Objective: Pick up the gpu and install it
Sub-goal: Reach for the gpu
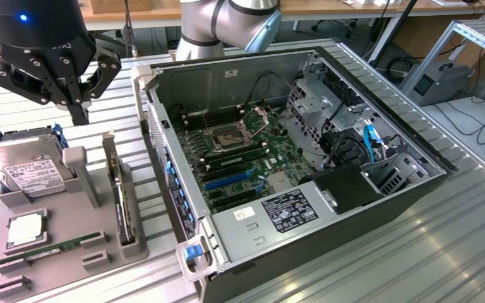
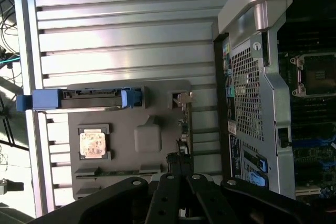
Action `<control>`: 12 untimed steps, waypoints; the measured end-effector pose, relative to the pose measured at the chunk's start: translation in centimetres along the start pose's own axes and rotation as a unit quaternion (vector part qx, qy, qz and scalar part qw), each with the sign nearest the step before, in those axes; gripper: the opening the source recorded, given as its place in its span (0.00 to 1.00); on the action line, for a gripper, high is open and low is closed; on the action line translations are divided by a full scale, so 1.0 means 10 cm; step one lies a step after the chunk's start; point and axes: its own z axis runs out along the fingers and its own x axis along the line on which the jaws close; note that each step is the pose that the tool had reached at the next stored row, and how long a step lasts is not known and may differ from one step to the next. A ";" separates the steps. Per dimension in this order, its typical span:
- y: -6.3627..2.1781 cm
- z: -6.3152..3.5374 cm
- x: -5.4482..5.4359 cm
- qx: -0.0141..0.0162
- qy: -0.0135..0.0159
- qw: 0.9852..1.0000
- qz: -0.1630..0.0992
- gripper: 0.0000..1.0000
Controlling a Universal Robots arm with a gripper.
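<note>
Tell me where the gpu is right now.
The gpu stands on edge in the grey holder on the exterior view's left, between the hard drive and the open computer case.

Setting: robotics laboratory. Evidence:
- An industrial robot arm [image 1: 225, 25] is standing behind a ribbed aluminium desk [image 1: 428, 252], carrying a black end effector [image 1: 80, 118].
- An opened computer tower [image 1: 335, 246] is lying there beside a grey fixture tray [image 1: 74, 218] holding loose components.
- Wooden workbenches [image 1: 327, 9] are running along the back.
- An aluminium frame rack [image 1: 479, 31] is standing over cables [image 1: 479, 126] trailing across the floor.
</note>
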 end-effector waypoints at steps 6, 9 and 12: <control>-0.010 0.001 0.00 0.000 0.000 1.000 0.000 0.11; -0.025 0.001 0.00 0.000 0.000 1.000 0.000 0.11; -0.068 0.001 -0.01 0.000 0.000 1.000 0.000 0.11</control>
